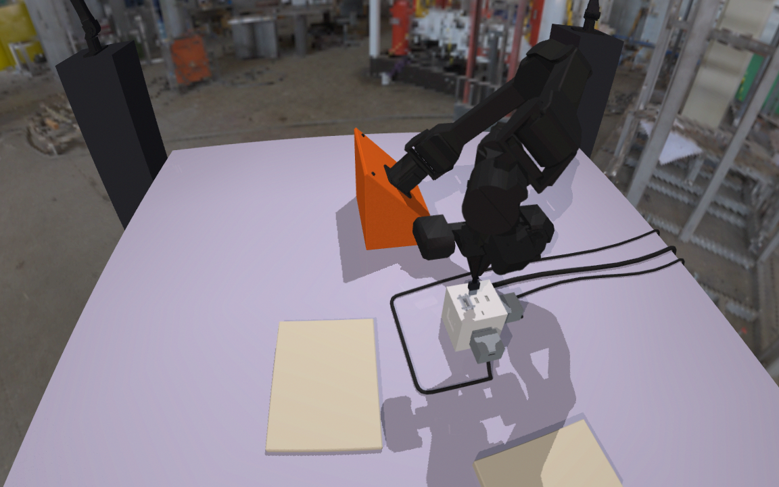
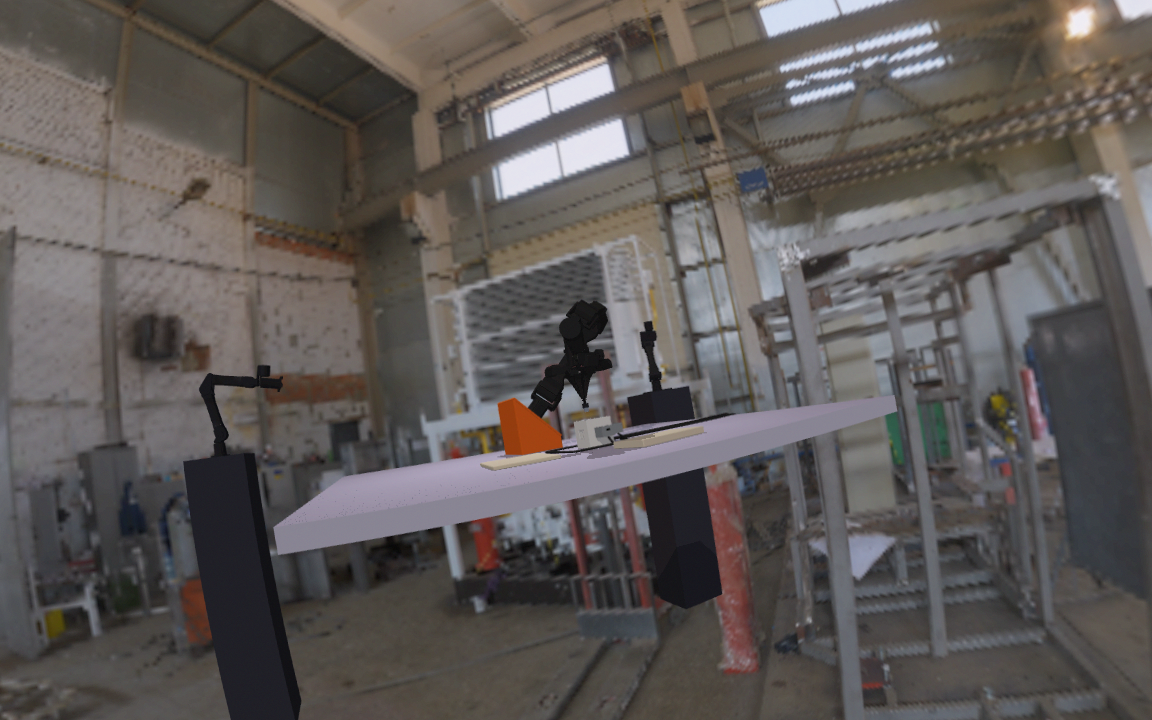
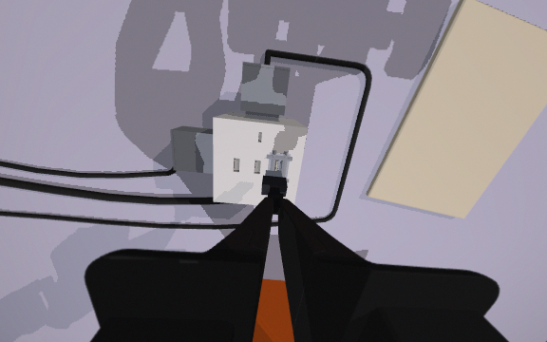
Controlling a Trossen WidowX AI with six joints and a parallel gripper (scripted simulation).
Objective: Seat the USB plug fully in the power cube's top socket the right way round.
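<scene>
The white power cube [image 1: 464,322] [image 2: 592,432] [image 3: 245,142] stands on the table right of centre. My gripper [image 1: 474,279] [image 3: 274,204] [image 2: 582,408] points straight down over the cube's top face and is shut on the small black USB plug [image 1: 474,285] [image 3: 273,183]. The plug's metal end [image 3: 278,163] is at the socket near one edge of the top face. I cannot tell how deep it sits. Three more slots show on the top face beside it.
Grey plugs [image 1: 487,346] [image 3: 264,87] sit in the cube's sides, and black cables [image 1: 592,266] [image 3: 65,190] run to the right table edge; one loops left of the cube. An orange wedge [image 1: 380,205] stands behind. Beige pads [image 1: 324,384] [image 3: 473,109] lie in front.
</scene>
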